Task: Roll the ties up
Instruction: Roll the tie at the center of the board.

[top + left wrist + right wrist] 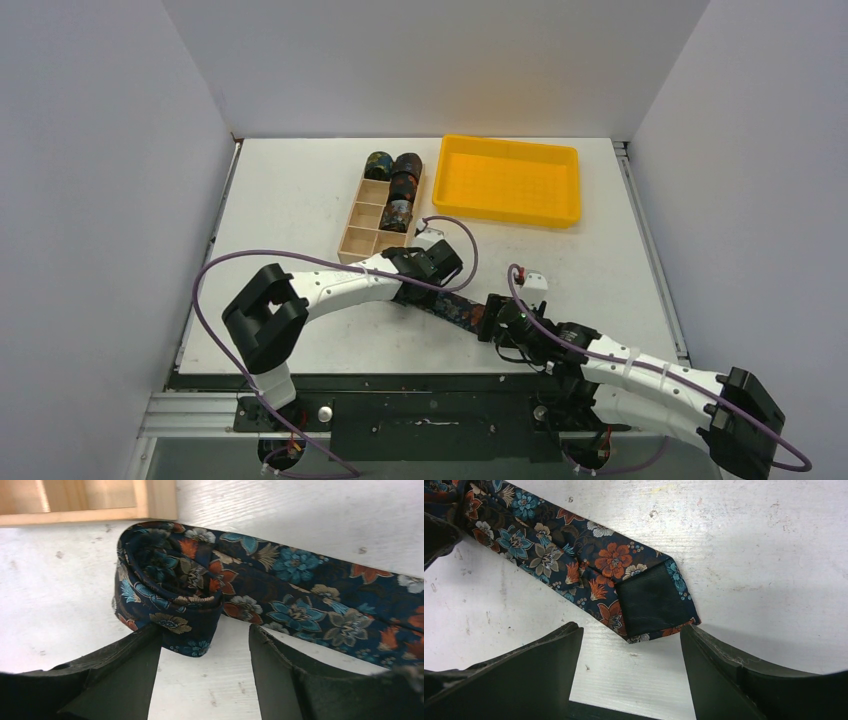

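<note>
Table (290, 190) bears tie (280, 580) just beyond parted fingers (115, 675).

Just beside the wooden box (160, 500), the tie (300, 590) is showing woven cloth with a faint sheen; the box is looking smooth and matt, the table (300, 510) under it scuffed white, the yellow tray (510, 218) beside it plastic.
</note>
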